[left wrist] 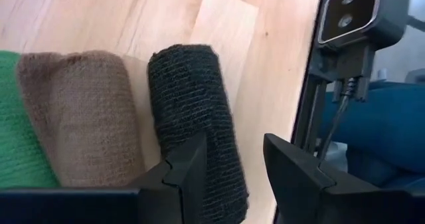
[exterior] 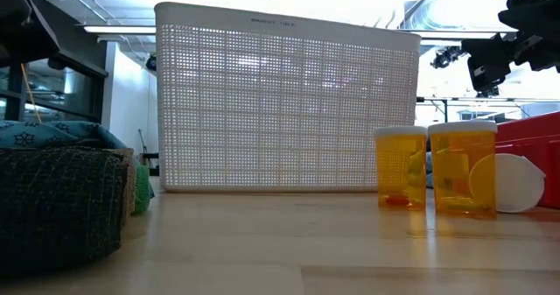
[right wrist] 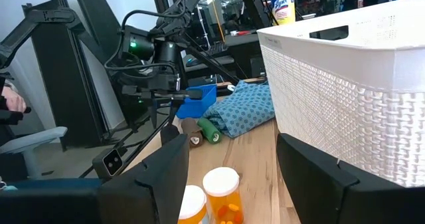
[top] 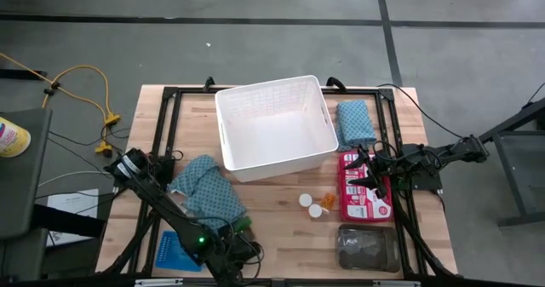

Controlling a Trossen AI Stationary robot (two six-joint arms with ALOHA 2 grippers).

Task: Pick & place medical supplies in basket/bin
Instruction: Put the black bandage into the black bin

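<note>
left pincer [left wrist: 229, 174] is down at the surface's [top: 281, 236] near edge, fingers apart and holding nothing, with the black bandage roll [left wrist: 192, 111] lying straight ahead, long axis along the reach, way closer than the right pincer [top: 368, 161] sitting open past the white basket [top: 274, 125].

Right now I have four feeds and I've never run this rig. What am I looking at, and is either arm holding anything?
Two dark arms work over a wooden table. One feed looks down from above, one sits at table height, one rides each wrist. The left gripper hangs open above a black bandage roll, beside tan and green rolls, gripping nothing. The right gripper is open and empty near the white basket and two orange pill bottles. Also there: two teal cloths, a red packet, a grey tray, a blue tray.
</note>
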